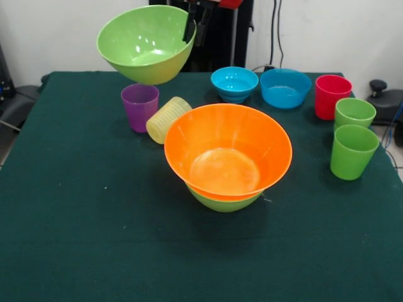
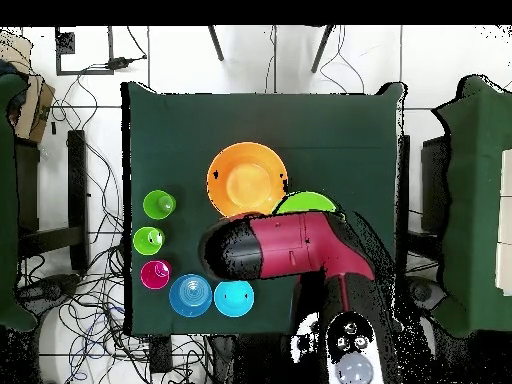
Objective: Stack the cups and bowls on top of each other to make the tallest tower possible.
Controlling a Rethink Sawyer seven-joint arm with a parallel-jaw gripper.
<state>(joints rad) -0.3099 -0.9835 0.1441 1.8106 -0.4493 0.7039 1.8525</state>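
My gripper (image 1: pixel 194 29) is at the top of the front view, shut on the rim of a lime green bowl (image 1: pixel 146 44) and holding it tilted in the air above the purple cup (image 1: pixel 139 106). In the overhead view my arm (image 2: pixel 290 250) hides the gripper and only an edge of that bowl (image 2: pixel 305 203) shows. The tower stands mid-table: the large orange bowl (image 1: pixel 228 151) (image 2: pixel 245 178) nested in a second lime green bowl (image 1: pixel 223 201). The ribbed yellow cup (image 1: pixel 166 119) lies on its side next to the purple cup.
Two blue bowls (image 1: pixel 234 83) (image 1: pixel 285 87) stand at the table's far side. The red cup (image 1: pixel 331 95) and two green cups (image 1: pixel 354 114) (image 1: pixel 352 151) stand upright at the right edge. A dark green cloth (image 1: pixel 94 251) covers the table.
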